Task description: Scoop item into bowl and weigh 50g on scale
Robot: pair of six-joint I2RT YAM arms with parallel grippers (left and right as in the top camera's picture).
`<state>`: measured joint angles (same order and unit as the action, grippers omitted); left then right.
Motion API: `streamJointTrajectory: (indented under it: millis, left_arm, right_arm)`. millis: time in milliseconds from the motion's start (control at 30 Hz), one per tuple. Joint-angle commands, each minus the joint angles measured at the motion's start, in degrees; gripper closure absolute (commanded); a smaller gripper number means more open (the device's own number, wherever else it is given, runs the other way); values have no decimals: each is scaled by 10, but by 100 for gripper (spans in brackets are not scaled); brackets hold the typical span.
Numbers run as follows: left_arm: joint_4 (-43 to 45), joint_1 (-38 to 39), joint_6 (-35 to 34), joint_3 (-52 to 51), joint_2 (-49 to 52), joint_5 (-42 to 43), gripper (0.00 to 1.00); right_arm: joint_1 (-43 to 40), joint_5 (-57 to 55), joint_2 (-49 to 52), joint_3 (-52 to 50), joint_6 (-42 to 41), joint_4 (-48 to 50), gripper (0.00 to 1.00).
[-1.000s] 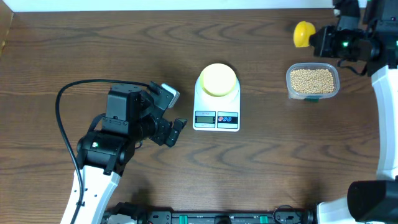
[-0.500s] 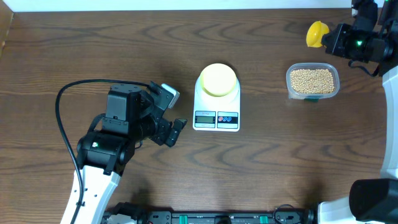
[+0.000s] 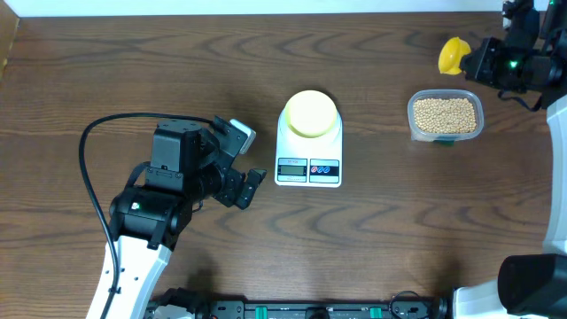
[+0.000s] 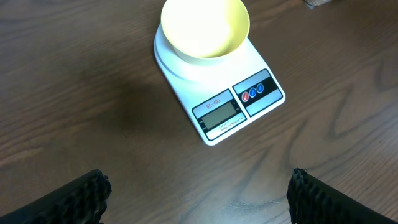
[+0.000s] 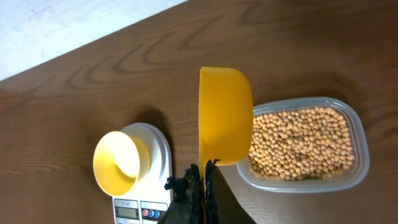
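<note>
The pale-yellow bowl [image 3: 310, 113] stands empty on the white scale [image 3: 308, 164] at mid-table; both also show in the left wrist view as bowl [image 4: 205, 28] and scale [image 4: 242, 106]. Tan beans [image 3: 445, 115] fill a clear tub [image 3: 413, 124] to the right. My right gripper [image 3: 478, 60] is shut on the handle of a bright yellow scoop [image 3: 454, 53], held in the air beyond the tub. In the right wrist view the scoop [image 5: 225, 115] is turned on its side beside the beans [image 5: 301, 143]. My left gripper [image 3: 248, 159] stands open left of the scale, holding nothing.
The table's far edge runs just behind the scoop. A black cable [image 3: 89, 168] loops left of the left arm. Bare wood lies between the scale and the tub.
My right gripper has carried the scoop to the right, most of it in the first half second. The left arm, bowl and scale have not moved.
</note>
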<state>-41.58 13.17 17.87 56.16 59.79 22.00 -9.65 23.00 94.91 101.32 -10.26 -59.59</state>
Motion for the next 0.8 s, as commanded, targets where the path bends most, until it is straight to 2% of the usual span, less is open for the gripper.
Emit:
streamJointTrajectory:
  millis: [0,200,533,633,767]
  left_arm:
    - [0,-3,5,-1,1,5,7]
    - [0,-3,5,-1,1,5,7]
    - [0,-3,5,-1,1,5,7]
    - [0,-3,5,-1,1,5,7]
    - [0,-3,5,-1,1,5,7]
  right_arm:
    - [-10,-4,0,16,-9,-3,99]
    - [-16,-15,0,16,-3,3,99]
    - [-9,-14,-2,16,106,55,99]
    - [-5,16,-11,17,116,91,99]
    - [-4,75,-27,17,142,94,99]
